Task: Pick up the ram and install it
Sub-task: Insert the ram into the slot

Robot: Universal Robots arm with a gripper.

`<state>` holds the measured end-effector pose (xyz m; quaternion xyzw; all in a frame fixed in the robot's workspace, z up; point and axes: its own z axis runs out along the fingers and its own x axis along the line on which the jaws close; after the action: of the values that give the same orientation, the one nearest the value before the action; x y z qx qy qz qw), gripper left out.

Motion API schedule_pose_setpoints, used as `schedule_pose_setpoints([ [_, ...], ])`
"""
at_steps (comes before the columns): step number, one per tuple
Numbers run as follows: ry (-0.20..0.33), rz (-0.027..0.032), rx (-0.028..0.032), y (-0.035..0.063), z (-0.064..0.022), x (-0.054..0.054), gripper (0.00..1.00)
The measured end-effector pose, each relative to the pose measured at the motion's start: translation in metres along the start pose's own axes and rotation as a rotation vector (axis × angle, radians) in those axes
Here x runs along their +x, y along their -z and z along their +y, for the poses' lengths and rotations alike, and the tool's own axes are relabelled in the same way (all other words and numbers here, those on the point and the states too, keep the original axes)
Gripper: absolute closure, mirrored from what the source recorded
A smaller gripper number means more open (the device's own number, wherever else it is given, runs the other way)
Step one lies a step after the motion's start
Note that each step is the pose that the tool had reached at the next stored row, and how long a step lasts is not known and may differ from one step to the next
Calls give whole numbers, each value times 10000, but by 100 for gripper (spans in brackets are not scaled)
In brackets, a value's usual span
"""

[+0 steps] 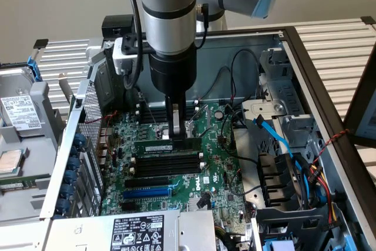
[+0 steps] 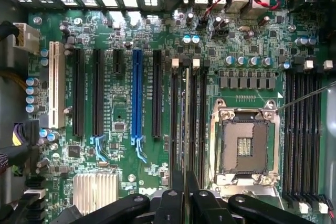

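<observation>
— What is sitting closest to the lens?

— The gripper (image 2: 185, 182). In the wrist view its black fingers (image 2: 176, 198) are reaching in over the motherboard (image 2: 121, 145), and they are closing on the ram (image 2: 186, 124).

— How is the ram looking from there?

— It is showing edge-on, as a thin pale line running away from the fingertips. It is lying between the blue slot (image 2: 137, 93) and the open processor socket (image 2: 244, 145).

— And from the exterior view?

— There the gripper (image 1: 176, 134) is coming straight down from the arm and clamping the ram (image 1: 154, 146) near its middle. The ram is showing as a long, thin green stick, about as long as the black slots (image 1: 167, 166). It is carrying a white label toward the exterior view's left and looking darker toward the right end.

— Where is it sitting, exactly?

— It is standing on edge along the row of black slots, with black slots on both sides of it. I cannot tell whether it is fully pressed down into a slot.
</observation>
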<state>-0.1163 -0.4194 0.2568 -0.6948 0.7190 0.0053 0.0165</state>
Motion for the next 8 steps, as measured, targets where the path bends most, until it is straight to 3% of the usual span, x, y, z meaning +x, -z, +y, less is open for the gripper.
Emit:
schedule_pose_setpoints([
  [8, 2, 0, 26, -134, 9, 5, 86],
])
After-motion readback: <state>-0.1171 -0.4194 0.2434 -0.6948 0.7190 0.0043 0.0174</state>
